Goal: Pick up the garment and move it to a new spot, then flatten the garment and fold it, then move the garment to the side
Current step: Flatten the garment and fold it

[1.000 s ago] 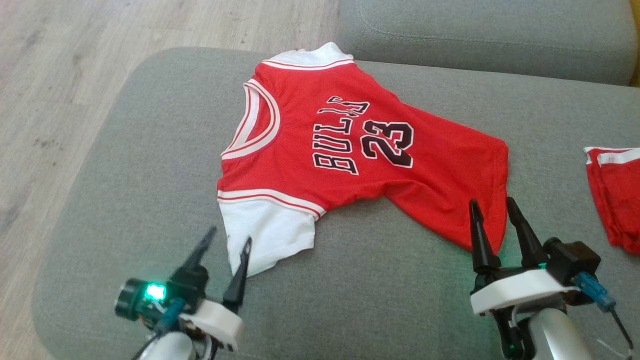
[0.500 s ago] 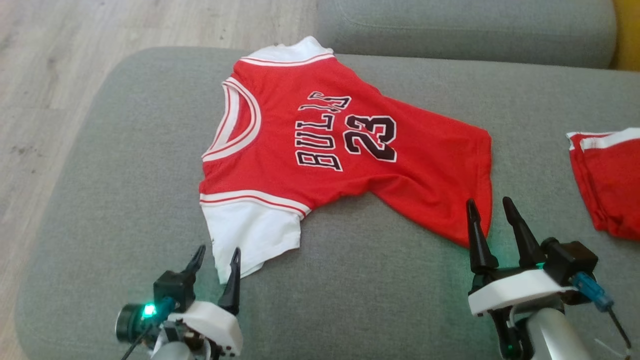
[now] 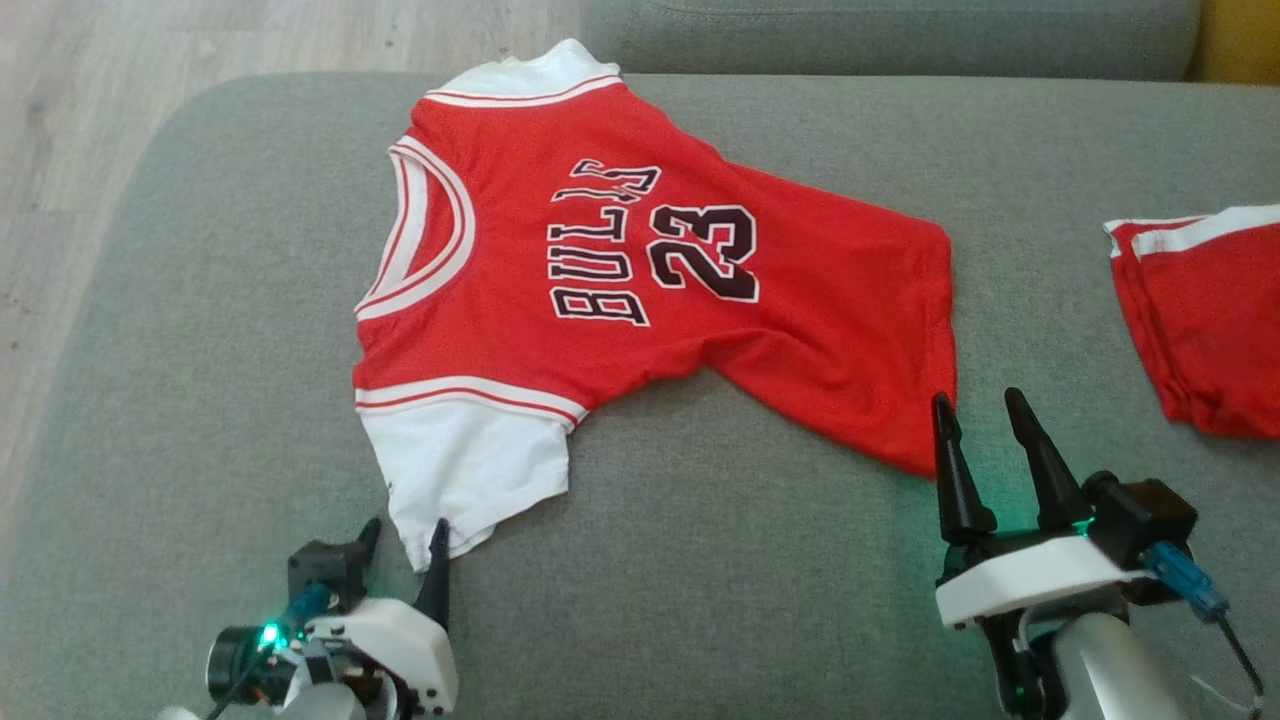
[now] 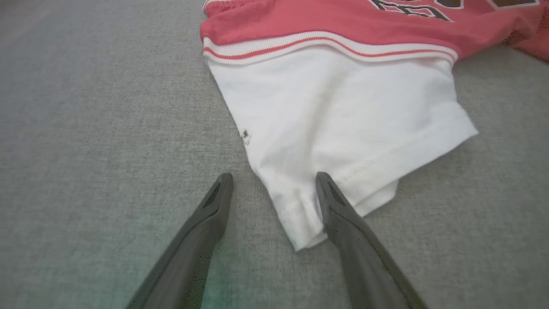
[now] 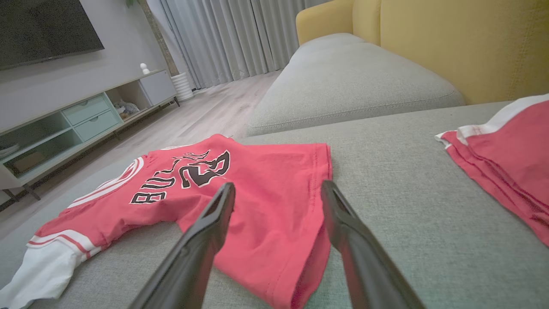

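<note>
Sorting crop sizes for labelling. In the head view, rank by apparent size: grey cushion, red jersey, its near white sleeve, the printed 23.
Largest to smallest:
1. grey cushion, running past the frame
2. red jersey
3. near white sleeve
4. printed 23

The left end effector [image 3: 404, 528] has two long, dark, tapered fingers [image 3: 436, 585] on a white plastic base [image 3: 405, 645], beside a round black camera [image 3: 232, 665] glowing green and a blue plug [image 3: 305, 603]. The right end effector [image 3: 977, 402] matches, with a black box [image 3: 1150, 518], a blue connector [image 3: 1182, 582] with a thin cable [image 3: 1242, 652], green glow, and a silvery forearm [image 3: 1100, 675].
</note>
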Robot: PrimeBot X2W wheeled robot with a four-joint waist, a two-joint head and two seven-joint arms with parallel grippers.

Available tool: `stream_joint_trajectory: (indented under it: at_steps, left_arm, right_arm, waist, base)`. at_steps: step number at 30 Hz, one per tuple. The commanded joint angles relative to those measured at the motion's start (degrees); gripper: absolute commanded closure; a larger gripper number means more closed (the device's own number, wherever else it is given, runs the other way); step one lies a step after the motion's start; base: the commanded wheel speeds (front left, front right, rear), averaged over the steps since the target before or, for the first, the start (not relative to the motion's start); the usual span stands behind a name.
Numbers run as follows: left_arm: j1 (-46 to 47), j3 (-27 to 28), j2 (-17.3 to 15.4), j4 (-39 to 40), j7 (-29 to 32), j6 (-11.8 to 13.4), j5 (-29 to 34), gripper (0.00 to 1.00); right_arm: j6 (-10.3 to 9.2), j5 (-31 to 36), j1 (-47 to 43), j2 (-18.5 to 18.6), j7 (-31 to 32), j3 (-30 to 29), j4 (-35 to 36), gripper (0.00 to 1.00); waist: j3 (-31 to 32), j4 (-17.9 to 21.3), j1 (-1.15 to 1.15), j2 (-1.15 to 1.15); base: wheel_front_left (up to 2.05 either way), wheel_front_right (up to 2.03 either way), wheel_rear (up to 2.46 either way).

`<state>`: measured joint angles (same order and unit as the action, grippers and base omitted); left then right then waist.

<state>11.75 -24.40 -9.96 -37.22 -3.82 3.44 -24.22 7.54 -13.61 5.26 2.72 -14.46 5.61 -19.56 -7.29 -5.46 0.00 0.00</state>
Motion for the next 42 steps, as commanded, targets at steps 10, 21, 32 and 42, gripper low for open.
stream_joint_trajectory:
  at_steps: [10,21,32,42]
  left_arm:
    - [3.37,0.82,-0.46,-3.02,-0.32,-3.36,-1.72,1.00]
    - [5.08,6.48,-0.34,8.43,-11.11,-0.99,0.61,1.00]
    - [-0.21,14.14,3.22,25.60,-11.17,-2.31,8.66,1.00]
    - [-0.75,16.41,5.13,26.54,-11.17,-5.18,11.43,1.00]
  right_arm:
    - [-0.05,0.30,1.64,0.16,-0.54,0.91,2.09,0.00]
    - [-0.05,0.84,-0.41,0.16,1.76,0.05,-1.35,0.00]
    - [-0.05,-0.23,2.38,0.16,7.86,-0.42,-9.51,0.00]
    - [-0.05,-3.14,5.96,0.16,8.71,2.33,-16.08,0.00]
  waist:
    - [-0.67,1.39,0.00,0.00]
    - [1.62,1.14,0.00,0.00]
    - [1.14,-1.03,0.00,0.00]
    - [0.45,-2.08,0.00,0.00]
  base:
    - [0.00,0.00,0.00]
    - [0.00,0.00,0.00]
    - [0.00,0.00,0.00]
    - [0.00,0.00,0.00]
